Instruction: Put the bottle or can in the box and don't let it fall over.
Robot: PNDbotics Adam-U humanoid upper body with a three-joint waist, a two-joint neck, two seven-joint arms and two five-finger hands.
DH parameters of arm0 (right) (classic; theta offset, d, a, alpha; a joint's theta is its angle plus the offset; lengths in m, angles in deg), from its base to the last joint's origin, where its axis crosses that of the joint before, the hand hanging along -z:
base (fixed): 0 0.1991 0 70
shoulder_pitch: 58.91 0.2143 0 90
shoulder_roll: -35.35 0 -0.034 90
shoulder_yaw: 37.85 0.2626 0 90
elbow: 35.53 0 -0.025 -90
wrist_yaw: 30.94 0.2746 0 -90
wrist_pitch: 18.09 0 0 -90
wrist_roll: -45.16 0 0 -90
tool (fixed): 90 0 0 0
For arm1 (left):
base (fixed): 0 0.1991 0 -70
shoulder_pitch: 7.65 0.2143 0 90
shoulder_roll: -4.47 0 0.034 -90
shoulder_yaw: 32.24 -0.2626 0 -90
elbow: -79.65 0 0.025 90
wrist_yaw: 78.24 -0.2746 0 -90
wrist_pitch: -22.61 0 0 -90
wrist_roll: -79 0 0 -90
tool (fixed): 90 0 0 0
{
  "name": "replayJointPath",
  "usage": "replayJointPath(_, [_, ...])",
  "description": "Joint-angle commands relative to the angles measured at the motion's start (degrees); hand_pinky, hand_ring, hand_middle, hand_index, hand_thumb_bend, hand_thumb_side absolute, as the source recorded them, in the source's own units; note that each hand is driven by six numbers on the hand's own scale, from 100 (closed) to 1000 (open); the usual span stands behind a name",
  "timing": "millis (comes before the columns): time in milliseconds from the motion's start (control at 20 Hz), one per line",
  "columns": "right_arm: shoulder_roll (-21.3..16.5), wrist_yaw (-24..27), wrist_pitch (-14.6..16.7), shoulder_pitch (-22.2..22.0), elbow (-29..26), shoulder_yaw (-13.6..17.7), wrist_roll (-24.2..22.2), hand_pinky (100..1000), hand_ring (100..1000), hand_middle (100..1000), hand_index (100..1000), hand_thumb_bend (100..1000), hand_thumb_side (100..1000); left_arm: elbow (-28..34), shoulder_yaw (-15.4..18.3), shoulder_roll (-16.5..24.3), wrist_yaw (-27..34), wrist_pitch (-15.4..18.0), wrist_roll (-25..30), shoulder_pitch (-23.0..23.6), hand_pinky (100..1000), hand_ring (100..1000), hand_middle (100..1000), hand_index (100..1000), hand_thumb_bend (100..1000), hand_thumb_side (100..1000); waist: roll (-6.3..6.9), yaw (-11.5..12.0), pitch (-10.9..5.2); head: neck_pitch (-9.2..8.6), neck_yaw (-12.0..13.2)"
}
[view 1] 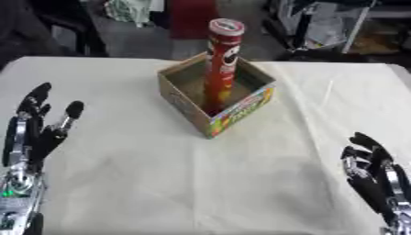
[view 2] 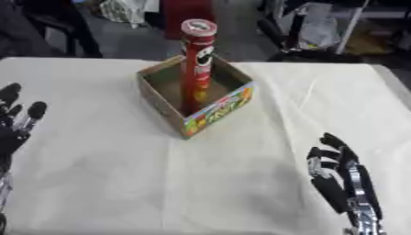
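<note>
— Where's the can (view 1: 221,64)?
— Upright inside the cardboard box (view 1: 186,103), toward the far edge of the bench (view 1: 201,183), nothing touching it.
— And the hands?
— Left hand (view 1: 32,133) near the left edge, right hand (view 2: 341,181) at the near right corner; the left is open, the right has its fingers partly curled, both holding nothing.

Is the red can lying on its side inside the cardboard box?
No, the red can stands upright inside the cardboard box, its top rising well above the box's rim.
</note>
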Motion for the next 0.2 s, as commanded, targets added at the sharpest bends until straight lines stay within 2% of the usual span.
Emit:
replayJointPath(50, [-1.0, -0.1, 0.0, 0.4, -0.3, 0.3, 0.2, 693, 773, 828, 908, 100, 584, 1.3, 0.0, 0.2, -0.2, 0.0, 0.8, -0.5, 1000, 996, 877, 891, 758, 516, 0.14, 0.0, -0.46, -0.05, 0.1])
replayJointPath(200, [-1.0, 0.0, 0.0, 0.3, -0.1, 0.2, 0.2, 692, 773, 829, 908, 100, 588, 1.3, -0.2, 0.0, 0.2, 0.0, 1.0, -0.7, 1000, 995, 877, 892, 752, 518, 0.13, 0.0, -0.29, 0.07, 0.1])
